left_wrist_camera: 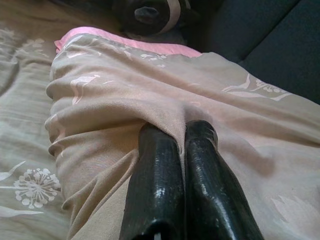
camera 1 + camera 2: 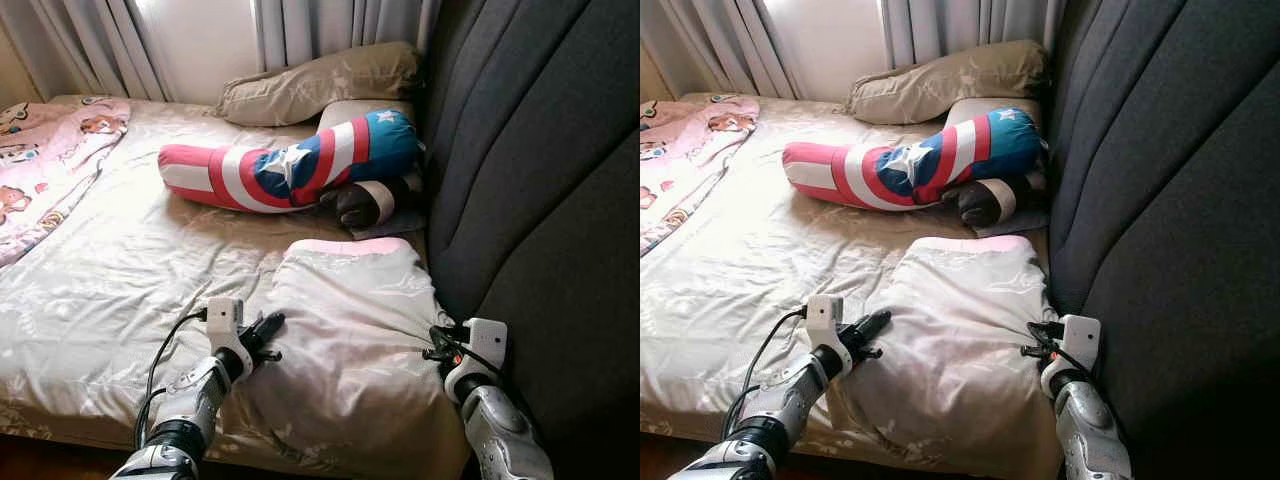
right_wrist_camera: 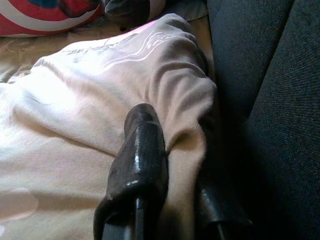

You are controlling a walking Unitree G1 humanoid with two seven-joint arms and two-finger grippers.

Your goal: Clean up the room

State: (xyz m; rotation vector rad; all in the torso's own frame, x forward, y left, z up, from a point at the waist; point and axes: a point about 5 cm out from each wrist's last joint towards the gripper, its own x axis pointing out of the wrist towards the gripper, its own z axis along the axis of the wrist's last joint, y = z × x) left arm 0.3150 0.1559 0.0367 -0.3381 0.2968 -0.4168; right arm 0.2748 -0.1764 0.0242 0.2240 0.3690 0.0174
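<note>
A beige satin pillow [image 2: 345, 310] with a pink far edge lies at the near right of the bed, against the headboard. My left gripper [image 2: 265, 335] is shut on a fold of the pillow's left side; in the left wrist view the two black fingers [image 1: 155, 175] pinch the cloth between them. My right gripper [image 2: 437, 345] grips the pillow's right edge beside the headboard. In the right wrist view, bunched pillow cloth [image 3: 185, 125] sits between its fingers [image 3: 142, 150].
A dark grey padded headboard [image 2: 540, 150] runs along the right. Farther up the bed [image 2: 120, 270] lie a red, white and blue star bolster [image 2: 290, 165], a dark plush toy [image 2: 365, 203] and a beige pillow [image 2: 320, 85]. A pink printed blanket [image 2: 50, 160] is at the left, with curtains behind.
</note>
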